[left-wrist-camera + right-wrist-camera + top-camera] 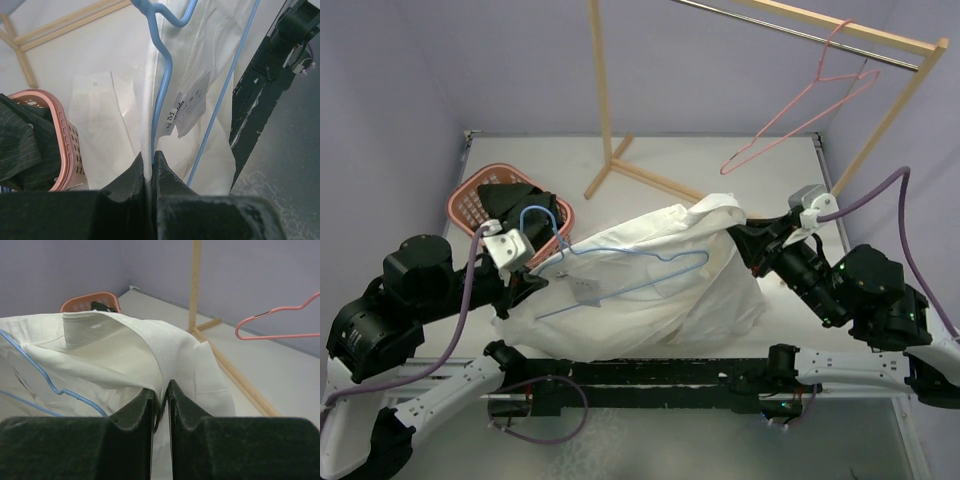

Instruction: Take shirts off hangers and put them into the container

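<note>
Both grippers clamped on the white shirt, blue hanger across it.

We see the white shirt [650, 295] held up over the table between the two arms, with the blue hanger [620, 272] lying across it, hook toward ten o'clock. The left gripper [148, 162] has its jaws pressed together on fabric at the shirt's nine o'clock edge and on the hanger wire. The right gripper [164, 390] is pinched onto a fold at two o'clock. The basket [470, 195] sits at ten o'clock, against the shirt, with the dark shirt [510, 205] inside. The pink hanger [800, 110] hangs on the wooden rack [600, 90] at one o'clock.
</note>
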`<state>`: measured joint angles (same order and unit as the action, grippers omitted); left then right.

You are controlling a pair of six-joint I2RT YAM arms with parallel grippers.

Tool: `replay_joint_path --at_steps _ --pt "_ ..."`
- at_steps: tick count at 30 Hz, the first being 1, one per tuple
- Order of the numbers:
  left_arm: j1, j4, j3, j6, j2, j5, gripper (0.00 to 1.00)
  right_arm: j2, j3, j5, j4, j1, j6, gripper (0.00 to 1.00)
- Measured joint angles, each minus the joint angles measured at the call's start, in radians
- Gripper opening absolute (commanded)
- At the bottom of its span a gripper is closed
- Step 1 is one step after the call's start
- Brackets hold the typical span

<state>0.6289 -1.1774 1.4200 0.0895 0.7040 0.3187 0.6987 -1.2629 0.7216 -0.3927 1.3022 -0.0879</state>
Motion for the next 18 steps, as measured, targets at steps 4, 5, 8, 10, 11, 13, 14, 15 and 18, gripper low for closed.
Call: replay_joint_path --at_steps 4,5,8,10,11,13,14,15,18 --pt "0.0 0.001 0.0 0.0 -0.019 0.0 0.0 0.056 -0.068 -0.062 -0.082 -0.001 -0.023 0.4" --pt "0.0 0.001 0.0 0.0 -0.018 0.0 0.0 0.071 -0.092 -0.083 -0.106 -0.001 -0.031 0.41" --pt "0.0 0.002 0.0 0.005 -0.012 0.0 0.0 0.101 -0.172 -0.175 -0.179 -0.001 -0.055 0.42" --pt "0.0 0.003 0.0 0.009 -0.01 0.004 0.0 0.109 -0.221 -0.238 -0.226 -0.001 -0.064 0.43" --pt "0.0 0.005 0.0 0.009 -0.008 0.008 0.0 0.114 -0.249 -0.27 -0.25 -0.001 -0.068 0.43" --pt "0.0 0.011 0.0 0.011 -0.006 0.018 0.0 0.125 -0.301 -0.338 -0.286 -0.001 -0.071 0.43" --pt "0.0 0.013 0.0 0.012 -0.004 0.022 0.0 0.126 -0.329 -0.375 -0.309 -0.001 -0.071 0.42" --pt "0.0 0.016 0.0 0.014 0.0 0.027 0.0 0.129 -0.35 -0.404 -0.325 -0.001 -0.071 0.42" --pt "0.0 0.033 0.0 0.026 0.018 0.045 0.0 0.164 -0.418 -0.484 -0.388 -0.001 -0.07 0.4"
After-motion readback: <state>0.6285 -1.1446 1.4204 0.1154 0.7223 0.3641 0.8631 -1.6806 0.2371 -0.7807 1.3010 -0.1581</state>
